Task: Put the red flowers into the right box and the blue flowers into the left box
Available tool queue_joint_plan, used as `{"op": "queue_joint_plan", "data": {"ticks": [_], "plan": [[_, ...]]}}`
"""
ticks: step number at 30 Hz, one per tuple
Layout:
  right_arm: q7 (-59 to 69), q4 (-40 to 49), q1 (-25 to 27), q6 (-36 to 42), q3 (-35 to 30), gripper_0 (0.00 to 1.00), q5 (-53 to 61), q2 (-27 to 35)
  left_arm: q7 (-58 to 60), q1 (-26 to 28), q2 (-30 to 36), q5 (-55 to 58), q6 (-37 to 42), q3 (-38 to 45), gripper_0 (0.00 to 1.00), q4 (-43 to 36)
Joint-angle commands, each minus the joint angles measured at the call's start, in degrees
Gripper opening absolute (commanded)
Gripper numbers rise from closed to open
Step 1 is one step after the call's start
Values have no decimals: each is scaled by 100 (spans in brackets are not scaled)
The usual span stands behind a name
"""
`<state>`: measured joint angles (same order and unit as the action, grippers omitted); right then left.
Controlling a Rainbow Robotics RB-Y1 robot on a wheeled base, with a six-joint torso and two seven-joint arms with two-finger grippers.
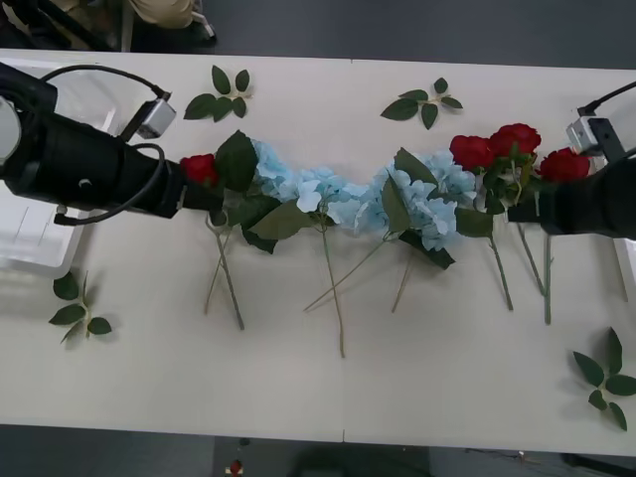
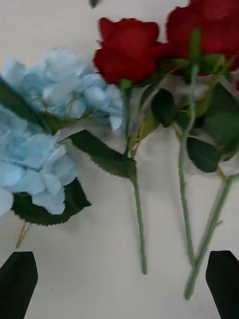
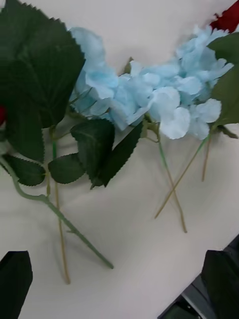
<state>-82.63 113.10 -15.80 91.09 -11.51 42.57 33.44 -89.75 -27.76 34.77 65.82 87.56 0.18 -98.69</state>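
Sorting had not begun: red flowers (image 1: 507, 149) and blue flowers (image 1: 373, 199) lay in a row across the middle of the worktop (image 1: 298, 388), blooms toward the top of the front frame, stems running toward the bottom. Left hand (image 3: 119, 284) hovered released at centre left, by a lone red bloom (image 1: 199, 167); right hand (image 2: 119, 281) hovered released over rose stems at centre right. Left box (image 1: 30, 248) sat at the left edge. Next move, in my judgement, calls for closing on a stem.

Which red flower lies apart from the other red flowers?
The single red rose at the left gripper, left of the blue flowers. The other red flowers lie clustered by the right gripper.
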Motion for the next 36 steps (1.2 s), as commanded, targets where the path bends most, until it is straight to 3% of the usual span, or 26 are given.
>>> {"op": "queue_joint_plan", "data": {"ticks": [1,12,25,36], "plan": [[564,-192,-283,-39,-62,100,-390,13,985,-89,74,-483,16,-185,100,-379],[1847,-983,-468,-241,-414,100,-609,31,2102,-98,-234,-2126,42,-1037,100,-687],[1803,-2231,-626,-1111,-423,100,-978,163,2225,-98,-286,-2935,-125,-1705,100,-502],[1733,-2723,-688,-1647,-265,100,-1128,154,2216,-151,-313,-3814,-406,-2531,100,-203]]}}
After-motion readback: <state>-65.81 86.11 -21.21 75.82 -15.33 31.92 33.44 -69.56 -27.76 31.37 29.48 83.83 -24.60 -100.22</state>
